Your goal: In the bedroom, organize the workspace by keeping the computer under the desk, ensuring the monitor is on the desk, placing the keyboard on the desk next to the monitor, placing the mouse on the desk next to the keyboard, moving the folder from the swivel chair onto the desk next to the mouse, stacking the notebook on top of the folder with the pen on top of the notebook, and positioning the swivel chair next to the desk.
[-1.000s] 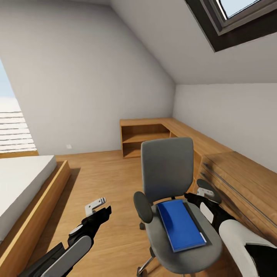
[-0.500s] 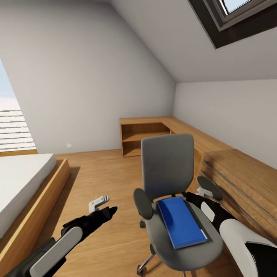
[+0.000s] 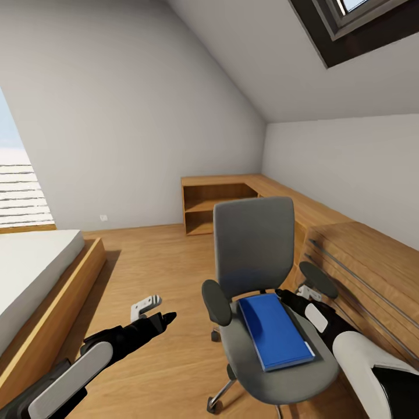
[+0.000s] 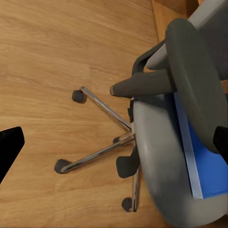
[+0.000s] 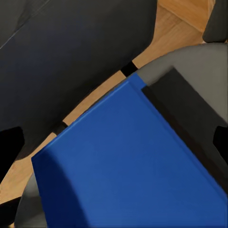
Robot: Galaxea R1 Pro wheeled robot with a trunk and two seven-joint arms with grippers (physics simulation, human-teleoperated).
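Lower centre of the head view, the blue folder (image 3: 273,329) lies flat on the seat of the swivel chair (image 3: 254,247), its shadow beside it. The left hand (image 3: 152,312) hovers spread at lower left; the right hand (image 3: 298,294) sits by the folder's far edge, its spread unclear. Oak shelving (image 3: 218,205) stands beyond.

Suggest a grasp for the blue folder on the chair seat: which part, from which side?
Probably the folder's long right edge, with the right pincer coming from the chair's right. The folder lies flat on the swivel chair's seat, so a top-down pinch finds no lip. That edge rests directly on the seat, with only shadow beside it. Backrest and left armrest block the other sides.
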